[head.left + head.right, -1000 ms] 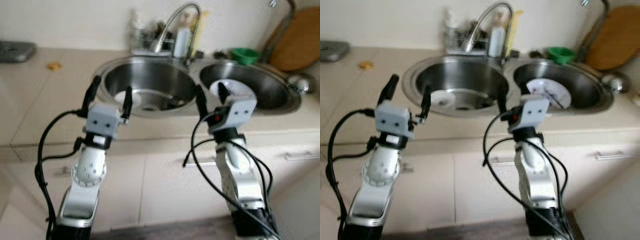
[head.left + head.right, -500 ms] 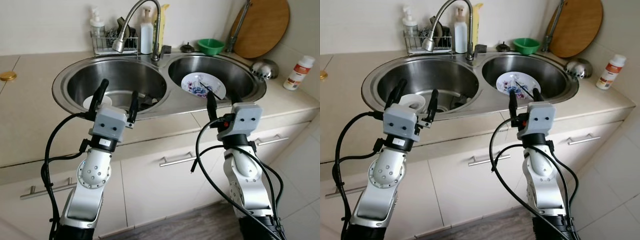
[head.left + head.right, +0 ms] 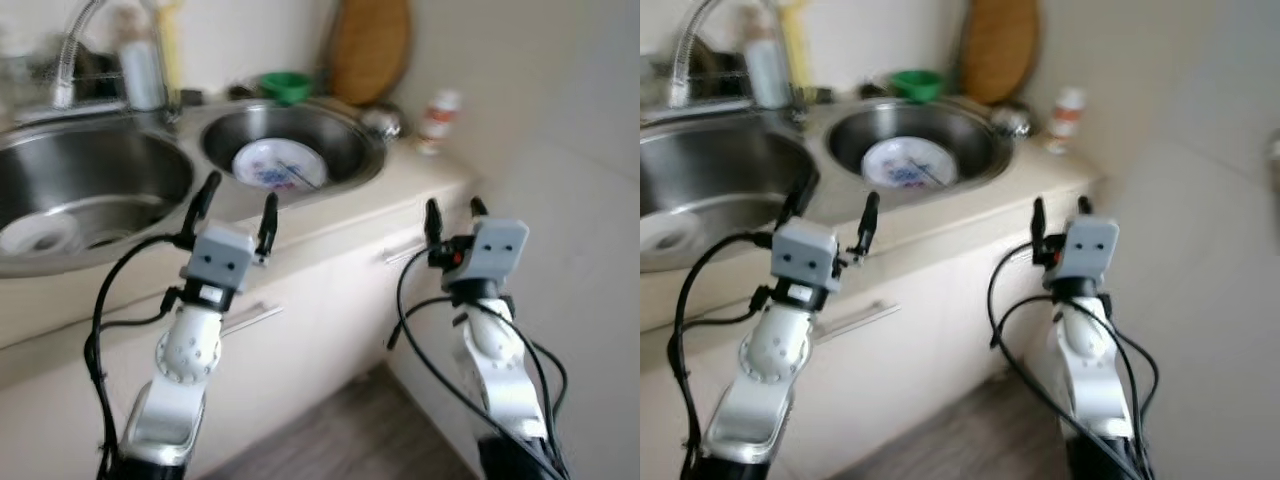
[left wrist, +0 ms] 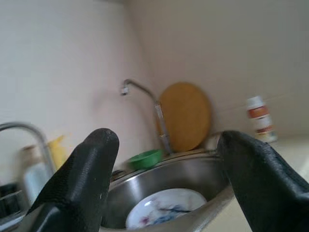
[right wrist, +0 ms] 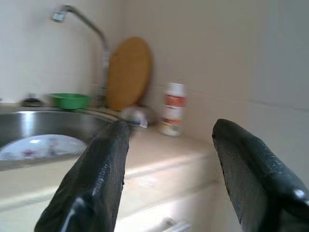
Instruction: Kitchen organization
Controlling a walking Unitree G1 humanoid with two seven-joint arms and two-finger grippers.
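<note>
Your left gripper (image 3: 236, 203) hangs with its fingers spread and empty, in front of the counter edge; beyond its fingertips the patterned plate (image 3: 277, 165) lies in the right sink basin (image 3: 345, 145). Your right gripper (image 3: 452, 212) is also parted and empty, with the white bottle (image 5: 173, 108) standing ahead between its fingers.

My left gripper (image 3: 237, 200) hangs with fingers apart before the right sink basin (image 3: 340, 140), air between. Inside that basin a patterned plate (image 3: 277, 165) leans. Behind the basin stand a green bowl (image 3: 286, 84) and wooden board (image 3: 368, 50); a bottle (image 3: 437, 122) crowds the tabletop (image 3: 420, 180) beside it.
</note>
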